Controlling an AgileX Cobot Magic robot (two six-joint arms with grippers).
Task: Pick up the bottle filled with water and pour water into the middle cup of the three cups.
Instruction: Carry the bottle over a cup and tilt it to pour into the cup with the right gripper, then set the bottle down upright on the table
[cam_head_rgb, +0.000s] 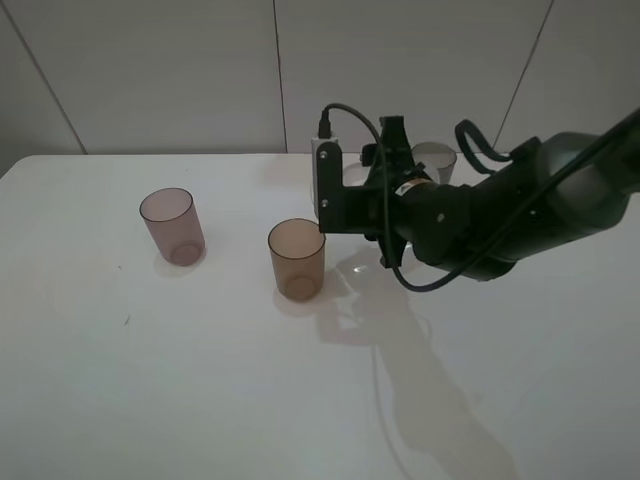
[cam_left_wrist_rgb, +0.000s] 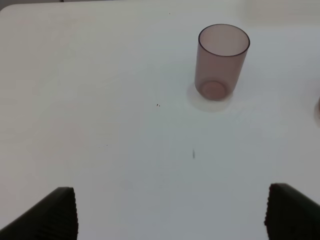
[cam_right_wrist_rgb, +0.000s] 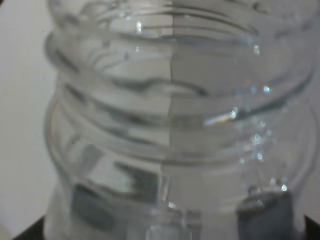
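The bottle (cam_right_wrist_rgb: 170, 125) fills the right wrist view: clear, with a threaded neck, no cap and water inside. My right gripper (cam_head_rgb: 350, 218) is shut on the bottle, with dark fingers at its sides. In the high view the gripper is just right of the brown-orange middle cup (cam_head_rgb: 297, 258), and the arm hides the bottle. The pinkish-mauve cup (cam_head_rgb: 172, 225) stands to the left and also shows in the left wrist view (cam_left_wrist_rgb: 221, 60). The light grey cup (cam_head_rgb: 435, 160) stands behind the right arm. My left gripper (cam_left_wrist_rgb: 170, 212) is open and empty above the bare table.
The white table (cam_head_rgb: 200, 400) stretches in front of the cups. A black cable (cam_head_rgb: 350, 115) loops above the right wrist. The right arm (cam_head_rgb: 520, 210) spans the right side of the table. A white panelled wall stands behind.
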